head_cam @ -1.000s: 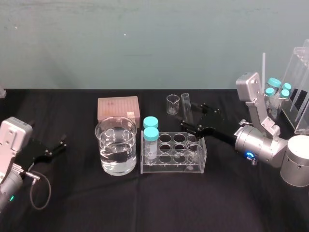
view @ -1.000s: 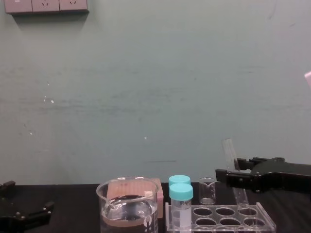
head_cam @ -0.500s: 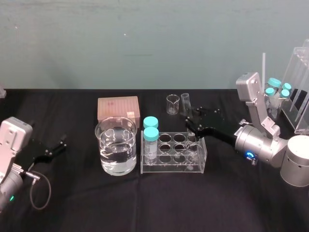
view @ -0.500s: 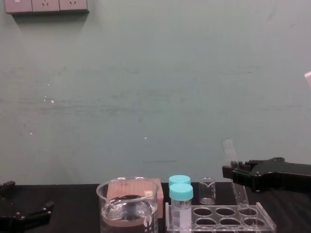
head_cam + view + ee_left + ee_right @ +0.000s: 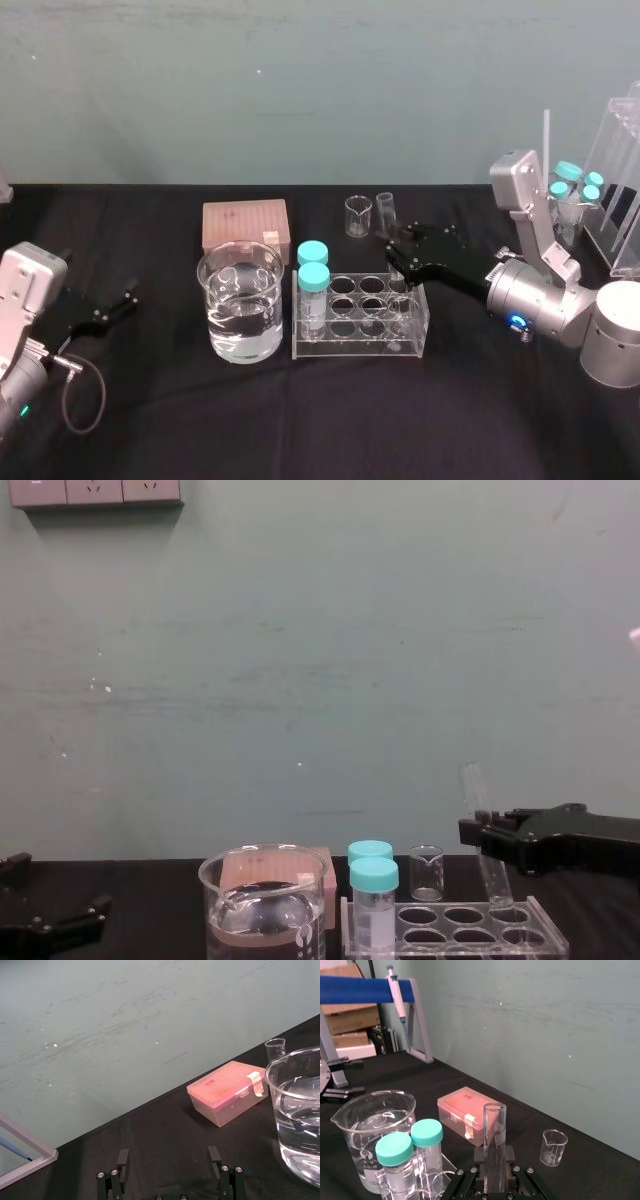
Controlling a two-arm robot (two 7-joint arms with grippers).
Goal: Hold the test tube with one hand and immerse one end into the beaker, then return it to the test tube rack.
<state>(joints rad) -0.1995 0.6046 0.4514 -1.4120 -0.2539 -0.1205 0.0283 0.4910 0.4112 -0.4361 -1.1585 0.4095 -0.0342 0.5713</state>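
From the head, the rack (image 5: 360, 318) stands mid-worktop (image 5: 320, 420) with the beaker (image 5: 240, 300) of clear liquid just beside it on the left and two teal-capped vials (image 5: 312, 265) in its leftmost holes. The tube (image 5: 385, 212) stands in the rack's far right hole. The right pincer (image 5: 400, 256) reaches in from the right and grips the tube above the top plate. A pink box (image 5: 245, 225) and a tiny beaker (image 5: 357, 215) lie behind, and the left pincer (image 5: 118, 306) sits well apart at the worktop's left edge. In the left wrist view, the left pincer (image 5: 168, 1162) is open, its two fingers (image 5: 122, 1160) spread above bare black cloth, with the beaker (image 5: 300, 1110) and the pink box (image 5: 227, 1092) ahead of it. In the right wrist view, the tube (image 5: 494, 1132) rises upright between the right pincer's (image 5: 494, 1172) fingers, which press on both its sides low down; past it stand the vials (image 5: 410, 1146), the beaker (image 5: 372, 1122) and the tiny beaker (image 5: 554, 1146). From the chest, the tube (image 5: 476, 795) leans slightly, open top toward the left and lower end down in the rack (image 5: 455, 922), not lifted clear. The right pincer (image 5: 478, 832) clasps it about midway – the beaker (image 5: 265, 900) stands left of the vials (image 5: 373, 875), apart from the tube.
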